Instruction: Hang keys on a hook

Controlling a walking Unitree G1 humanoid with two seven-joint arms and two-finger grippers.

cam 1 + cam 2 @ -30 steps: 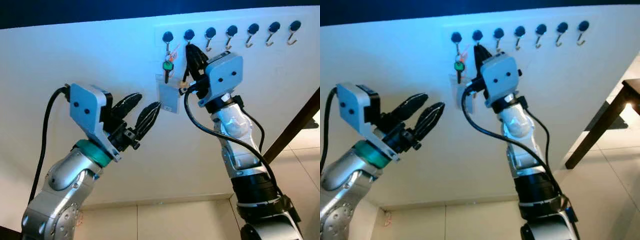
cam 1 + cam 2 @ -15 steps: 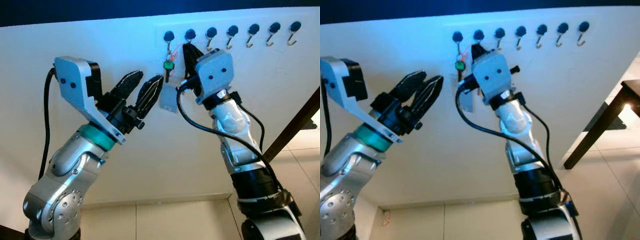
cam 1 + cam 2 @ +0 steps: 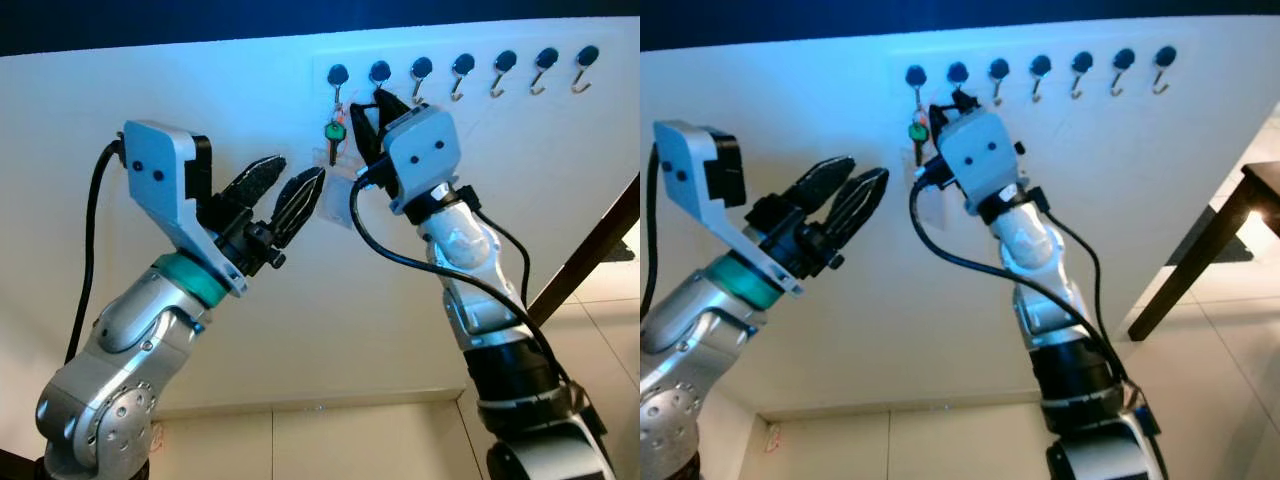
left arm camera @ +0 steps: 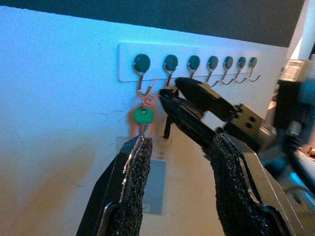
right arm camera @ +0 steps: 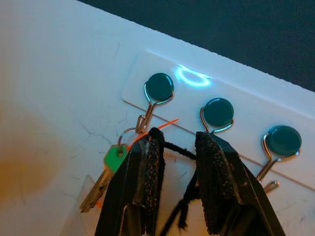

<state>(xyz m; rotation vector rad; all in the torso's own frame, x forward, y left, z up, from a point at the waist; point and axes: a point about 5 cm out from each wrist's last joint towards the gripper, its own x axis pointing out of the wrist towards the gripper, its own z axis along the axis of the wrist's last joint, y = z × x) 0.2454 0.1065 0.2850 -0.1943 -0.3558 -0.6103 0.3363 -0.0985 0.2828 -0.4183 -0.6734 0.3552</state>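
Up on the white wall (image 3: 150, 90), a pale rail (image 3: 460, 50) carries a row of seven dark-capped hooks, and the keys (image 3: 335, 134) hang from the leftmost hook (image 3: 337, 76) by a small metal ring, with a green-headed key, an orange tag and a clear plastic card (image 3: 340, 195) dangling below them. The right pincer (image 3: 368, 118) is raised to the rail just beside the keys, its two black fingers (image 5: 147, 167) parted a little and pointing at the gap between the first and second hook (image 5: 218, 114); in the right wrist view a thin black cord (image 5: 179, 150) runs across between the fingers and trails down, though whether the fingers are pinching it or merely lie on either side of it cannot be told. One finger sits right against the key ring and the orange tag. The left pincer (image 3: 283, 195) is held up lower and to the left of the keys, near the plastic card but apart from it, its fingers (image 4: 135, 187) spread and grasping nothing. From the left wrist view the keys and the right pincer appear between those spread fingers. At the far right edge a dark wooden table leg (image 3: 1210, 250) slants down to a tiled floor (image 3: 350, 440).
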